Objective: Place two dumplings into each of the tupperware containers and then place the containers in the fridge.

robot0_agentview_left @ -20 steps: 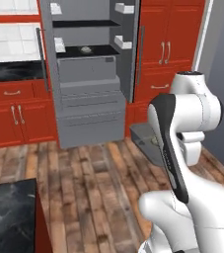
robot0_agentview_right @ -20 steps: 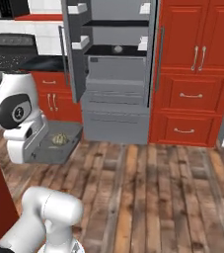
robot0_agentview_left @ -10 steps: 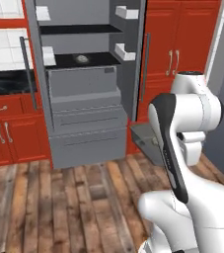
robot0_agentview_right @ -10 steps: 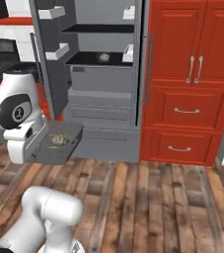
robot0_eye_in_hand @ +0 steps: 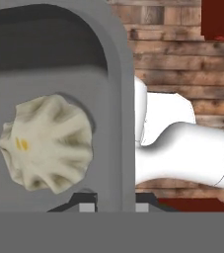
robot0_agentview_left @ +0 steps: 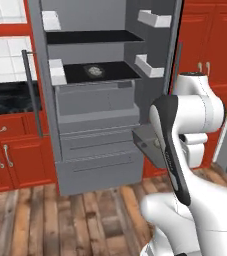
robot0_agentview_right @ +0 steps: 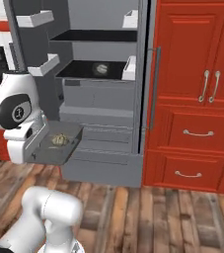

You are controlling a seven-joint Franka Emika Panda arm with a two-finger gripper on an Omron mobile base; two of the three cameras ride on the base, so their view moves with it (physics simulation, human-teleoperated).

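Tupperware container [robot0_eye_in_hand: 59, 64] is clamped at its rim by the gripper [robot0_eye_in_hand: 114, 206], jaws pinched on the wall; a dumpling [robot0_eye_in_hand: 47, 143] lies inside near that rim; the tray is held before the open fridge [robot0_agentview_right: 103, 108], level with its drawers [robot0_agentview_left: 97, 145].

A shallow grey tupperware container [robot0_agentview_right: 54, 148] with rounded corners hangs level in the air in front of the fridge's [robot0_agentview_left: 92, 125] grey drawers. A pale, crimped dumpling [robot0_eye_in_hand: 47, 143] lies inside it near one rim. The tall grey fridge stands open; on its lower dark shelf sits another small pale lump [robot0_agentview_right: 100, 68], too blurred to identify.
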